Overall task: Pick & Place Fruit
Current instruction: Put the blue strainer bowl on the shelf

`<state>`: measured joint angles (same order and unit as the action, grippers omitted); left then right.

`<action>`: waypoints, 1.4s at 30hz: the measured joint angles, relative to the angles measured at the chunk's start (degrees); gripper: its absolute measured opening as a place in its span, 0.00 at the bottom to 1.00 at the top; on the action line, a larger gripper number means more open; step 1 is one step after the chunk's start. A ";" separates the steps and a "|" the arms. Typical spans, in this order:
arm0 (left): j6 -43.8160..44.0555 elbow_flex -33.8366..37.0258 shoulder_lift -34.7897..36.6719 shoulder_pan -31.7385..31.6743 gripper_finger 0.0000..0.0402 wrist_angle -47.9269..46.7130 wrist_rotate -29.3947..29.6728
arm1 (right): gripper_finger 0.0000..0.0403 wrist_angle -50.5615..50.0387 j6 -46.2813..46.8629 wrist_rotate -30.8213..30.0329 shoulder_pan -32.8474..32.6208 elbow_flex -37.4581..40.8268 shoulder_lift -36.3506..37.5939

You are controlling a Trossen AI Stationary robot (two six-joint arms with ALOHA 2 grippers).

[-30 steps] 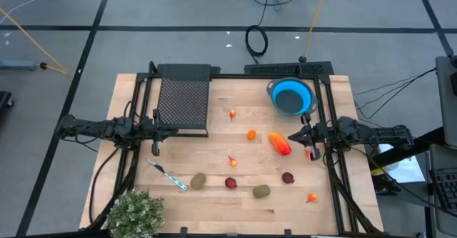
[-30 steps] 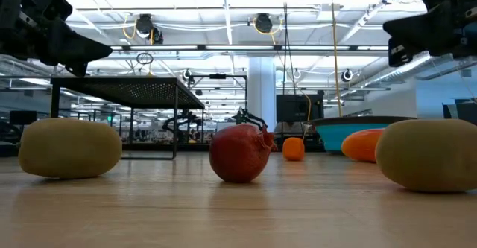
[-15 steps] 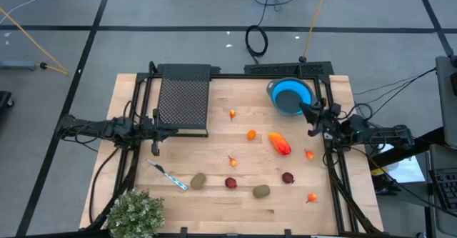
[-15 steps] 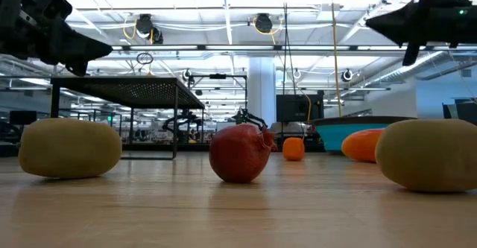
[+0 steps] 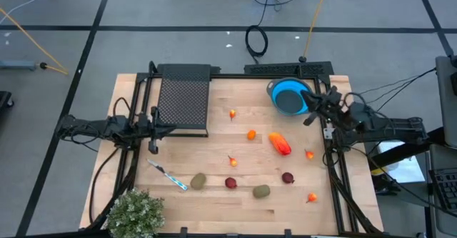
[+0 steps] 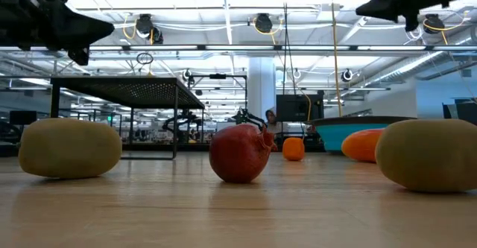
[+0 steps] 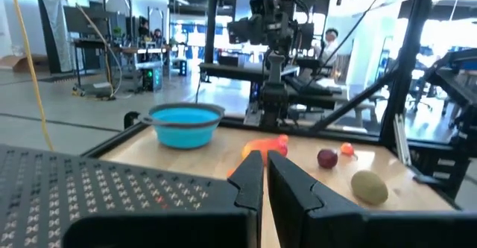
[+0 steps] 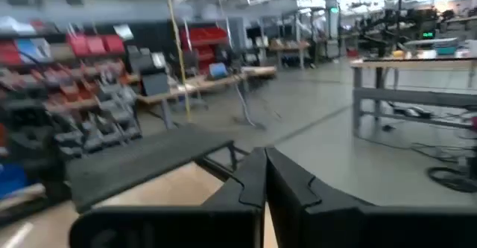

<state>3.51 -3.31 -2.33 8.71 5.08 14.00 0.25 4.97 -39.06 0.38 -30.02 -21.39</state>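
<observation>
The fruit lies scattered on the wooden table (image 5: 214, 202): a long red-orange piece (image 5: 280, 144), an orange ball (image 5: 251, 134), two dark red rounds (image 5: 288, 177) (image 5: 230, 183), two olive ovals (image 5: 198, 181) (image 5: 261, 191) and tiny orange-red pieces (image 5: 309, 153) (image 5: 312, 197). My right gripper (image 5: 309, 116) hangs high in the air beside the blue bowl (image 5: 291, 96), shut and holding nothing (image 8: 264, 177). My left gripper (image 5: 163, 131) waits shut at the table's left, by the black mesh rack (image 5: 184, 98), and faces the fruit (image 7: 262, 162).
A blue-and-white stick (image 5: 168, 174) lies near the left olive oval. A bushy green plant (image 5: 134, 213) fills the near left corner. Black frame rails run along both sides of the table. Bare wood lies between the rack and the bowl.
My right gripper has risen from just above the tiny orange piece near the table's right edge and swung toward the far edge, ending beside the blue bowl. It has turned as it rose. The tiny piece stays on the table where it was.
</observation>
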 joint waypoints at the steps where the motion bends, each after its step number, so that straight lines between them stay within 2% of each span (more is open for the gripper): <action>1: -0.01 0.00 -0.01 0.00 0.05 0.66 -0.01 | 0.00 -0.92 -0.58 0.04 0.54 -1.47 -1.79; 6: -0.02 0.00 0.00 0.00 0.05 3.98 -0.05 | 0.00 -7.17 -3.08 3.26 3.92 -7.66 -10.83; 13: -0.02 0.00 0.00 0.01 0.05 9.92 -0.12 | 0.00 -14.81 -2.47 17.55 11.62 -13.28 -21.70; 26: -0.04 0.00 0.00 0.02 0.05 13.70 -0.20 | 0.00 -39.83 -0.67 31.71 31.03 -26.57 -34.68; 32: 1.64 0.00 0.00 0.02 0.05 15.52 0.48 | 0.00 -48.59 0.34 31.84 40.41 -30.44 -41.02; 42: 8.42 0.01 0.00 0.00 0.05 16.26 6.63 | 0.01 -48.98 -1.23 31.69 51.65 -31.43 -52.63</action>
<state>11.92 -3.30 -2.33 8.71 21.34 20.63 -48.73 3.74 -7.38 52.03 -61.45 -74.02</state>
